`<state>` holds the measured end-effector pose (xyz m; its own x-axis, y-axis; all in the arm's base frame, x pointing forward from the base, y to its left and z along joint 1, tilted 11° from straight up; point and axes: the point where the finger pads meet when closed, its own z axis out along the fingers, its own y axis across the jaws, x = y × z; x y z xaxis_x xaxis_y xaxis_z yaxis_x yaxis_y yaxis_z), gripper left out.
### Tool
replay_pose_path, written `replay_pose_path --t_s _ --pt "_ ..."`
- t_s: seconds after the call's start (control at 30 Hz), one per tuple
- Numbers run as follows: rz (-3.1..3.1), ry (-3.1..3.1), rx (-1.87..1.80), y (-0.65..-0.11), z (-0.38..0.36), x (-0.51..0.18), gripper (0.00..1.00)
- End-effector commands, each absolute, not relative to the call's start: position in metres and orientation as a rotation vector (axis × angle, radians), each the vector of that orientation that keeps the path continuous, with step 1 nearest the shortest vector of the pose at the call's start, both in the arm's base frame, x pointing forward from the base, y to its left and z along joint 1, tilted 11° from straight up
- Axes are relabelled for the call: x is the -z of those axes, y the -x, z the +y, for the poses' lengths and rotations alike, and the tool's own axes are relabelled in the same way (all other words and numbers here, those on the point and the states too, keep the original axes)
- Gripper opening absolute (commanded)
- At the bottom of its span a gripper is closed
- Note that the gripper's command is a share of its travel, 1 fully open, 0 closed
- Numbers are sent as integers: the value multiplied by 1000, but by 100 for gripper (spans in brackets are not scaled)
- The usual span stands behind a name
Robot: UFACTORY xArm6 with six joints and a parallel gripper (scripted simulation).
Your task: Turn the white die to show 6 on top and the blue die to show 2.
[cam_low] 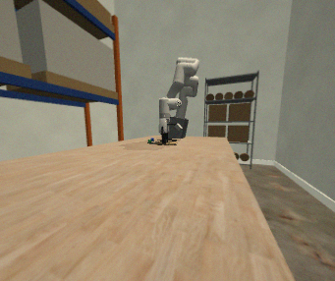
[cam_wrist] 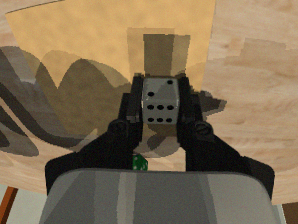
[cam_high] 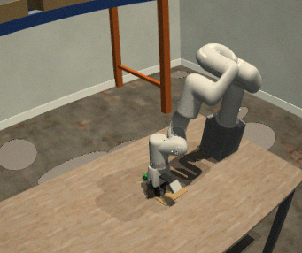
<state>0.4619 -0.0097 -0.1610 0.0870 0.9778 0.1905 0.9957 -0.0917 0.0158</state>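
Note:
My gripper [cam_wrist: 160, 91] [cam_high: 158, 190] [cam_low: 165, 140] is shut on the white die [cam_wrist: 160, 103], gripping it by two opposite sides. It holds the die low over the tan mat [cam_wrist: 80, 23] [cam_high: 172, 199], and the die's shadow falls on the mat just beyond it. In the wrist view the die's nearer face shows several pips and the face above it shows two. The green die [cam_wrist: 139, 163] [cam_high: 144, 176] lies close behind the fingers, mostly hidden by the gripper body. I can just make out the blue die in the exterior view.
The mat lies flat on the wooden table [cam_high: 248, 177] [cam_wrist: 260, 96] [cam_low: 177, 206], close in front of the arm's dark base [cam_high: 221, 137]. An orange rack post [cam_high: 164, 57] stands on the floor behind the table.

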Motion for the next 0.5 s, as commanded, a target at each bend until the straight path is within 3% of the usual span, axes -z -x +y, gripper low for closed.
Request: replay_pose_path --t_s 0.0,0.47 --pt "-2035 2228 234 -464 -10 160 21" --pt "-2035 2228 234 -464 -10 162 21"
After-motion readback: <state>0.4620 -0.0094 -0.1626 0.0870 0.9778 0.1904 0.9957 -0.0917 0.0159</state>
